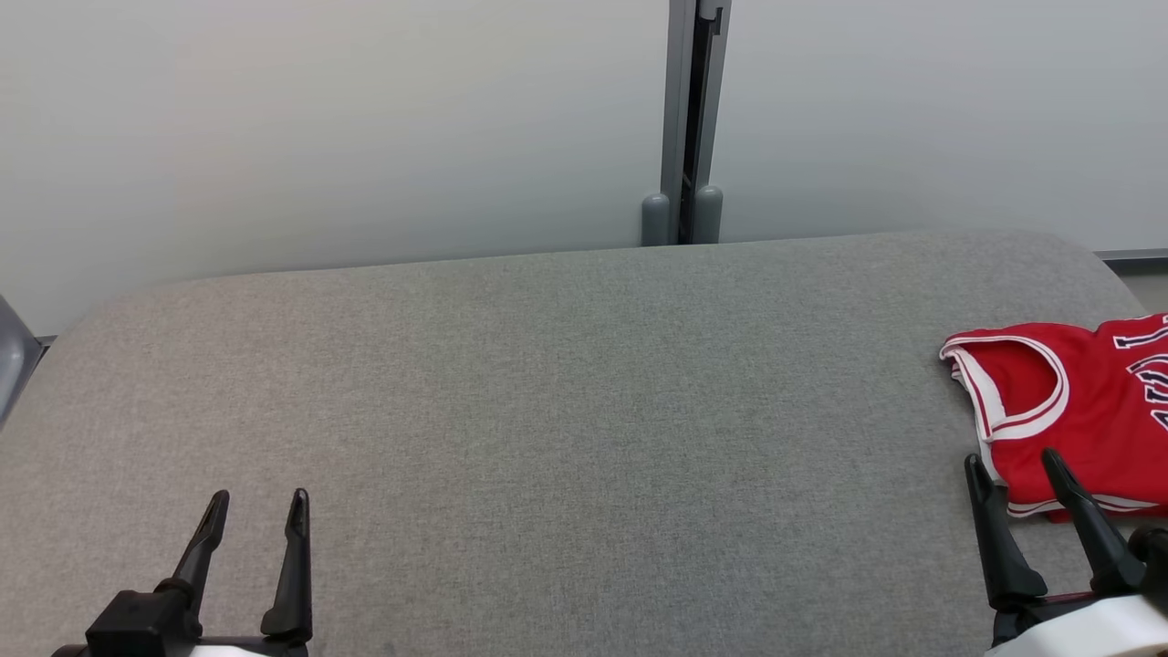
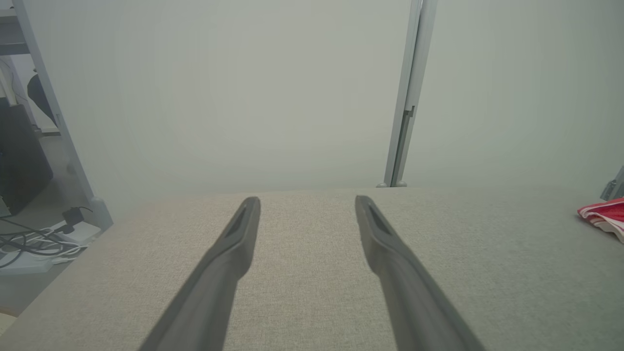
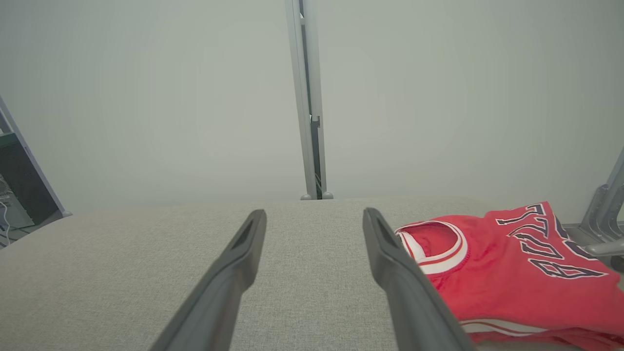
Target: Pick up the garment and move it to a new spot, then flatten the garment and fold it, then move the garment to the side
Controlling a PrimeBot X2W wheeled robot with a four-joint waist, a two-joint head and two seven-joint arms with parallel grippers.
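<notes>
The red jersey [image 1: 1077, 411] lies at the right edge of the frame on the grey desk [image 1: 547, 383], just above the right pincer [image 1: 1013, 459]; that and the left pincer [image 1: 259, 500] stand wide, empty. Light, limp, probably slick cloth: best pinched at a strap or hem.

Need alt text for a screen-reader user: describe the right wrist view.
A folded red jersey with white trim and dark lettering lies on a grey padded table, right of the open, empty right gripper. A pale wall with a grey post stands behind.
</notes>
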